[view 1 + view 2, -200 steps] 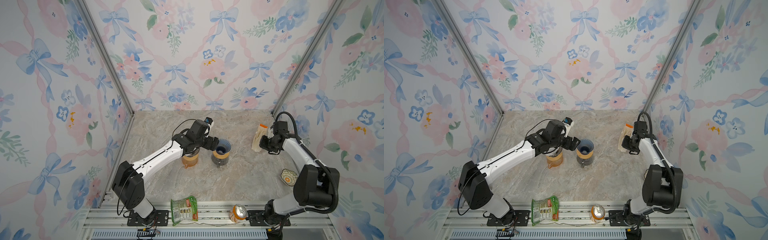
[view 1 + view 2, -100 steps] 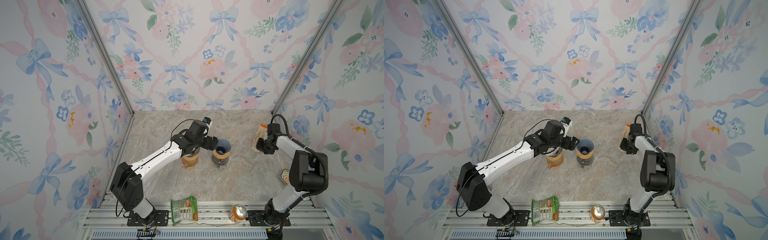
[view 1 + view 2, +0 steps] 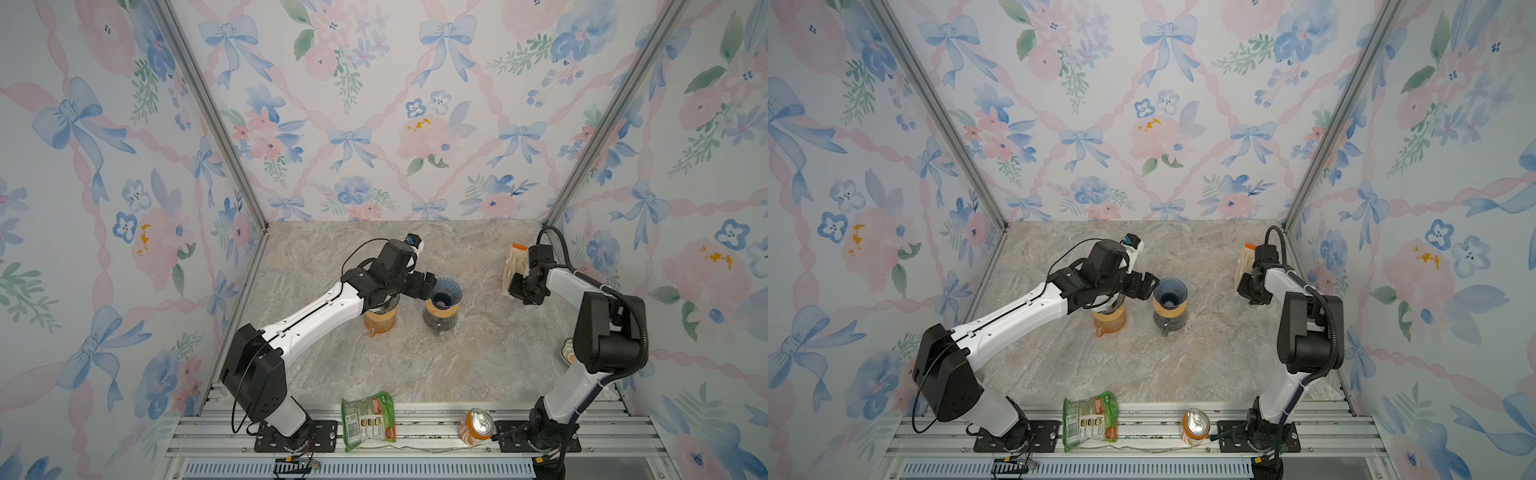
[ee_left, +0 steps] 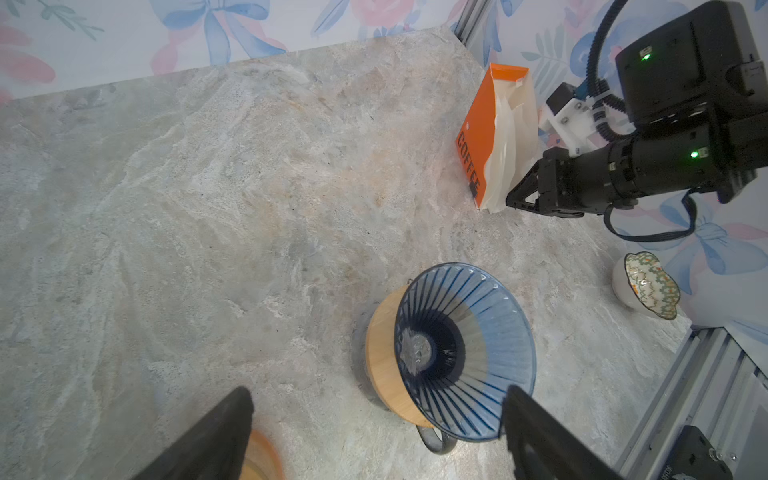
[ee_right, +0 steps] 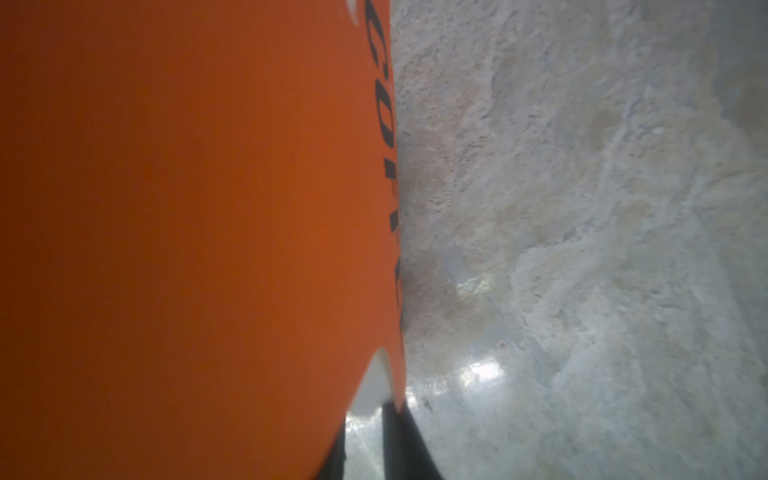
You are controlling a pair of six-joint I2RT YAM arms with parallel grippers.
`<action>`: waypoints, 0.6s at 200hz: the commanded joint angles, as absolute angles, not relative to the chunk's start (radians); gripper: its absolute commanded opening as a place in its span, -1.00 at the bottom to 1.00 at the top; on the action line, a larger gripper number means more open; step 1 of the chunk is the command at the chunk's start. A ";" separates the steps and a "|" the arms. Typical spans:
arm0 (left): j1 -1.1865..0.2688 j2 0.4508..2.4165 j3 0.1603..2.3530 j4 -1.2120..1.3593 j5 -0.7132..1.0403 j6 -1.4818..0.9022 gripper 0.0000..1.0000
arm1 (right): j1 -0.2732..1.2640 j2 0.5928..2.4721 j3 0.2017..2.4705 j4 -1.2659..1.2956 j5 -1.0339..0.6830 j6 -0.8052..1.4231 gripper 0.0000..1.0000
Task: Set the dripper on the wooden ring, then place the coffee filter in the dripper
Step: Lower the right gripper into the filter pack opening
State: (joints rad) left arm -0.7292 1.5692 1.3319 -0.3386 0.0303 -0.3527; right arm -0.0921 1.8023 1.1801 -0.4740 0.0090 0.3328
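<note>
In both top views I see the dripper empty, with my left gripper spread wide beside it; the left wrist view shows the coffee filter in its orange pack, well apart; and in the right wrist view my right gripper pinches its white edge, so I judge lifting and placing remain.
</note>
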 commanded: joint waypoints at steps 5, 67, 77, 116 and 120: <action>-0.719 1.581 1.339 -0.331 0.030 -0.366 0.89 | -0.069 1.778 1.198 -0.487 0.031 0.334 -0.61; -0.719 1.599 1.359 -0.331 0.039 -0.362 0.90 | -0.059 1.622 1.176 -0.541 0.046 0.338 -0.59; -0.719 1.601 1.362 -0.331 0.040 -0.361 0.90 | -0.058 1.603 1.183 -0.554 0.047 0.333 -0.59; -0.718 1.617 1.379 -0.331 0.047 -0.355 0.90 | -0.052 1.585 1.232 -0.595 0.013 0.313 -0.56; -0.718 1.619 1.380 -0.331 0.047 -0.356 0.90 | -0.053 1.589 1.237 -0.597 0.009 0.312 -0.56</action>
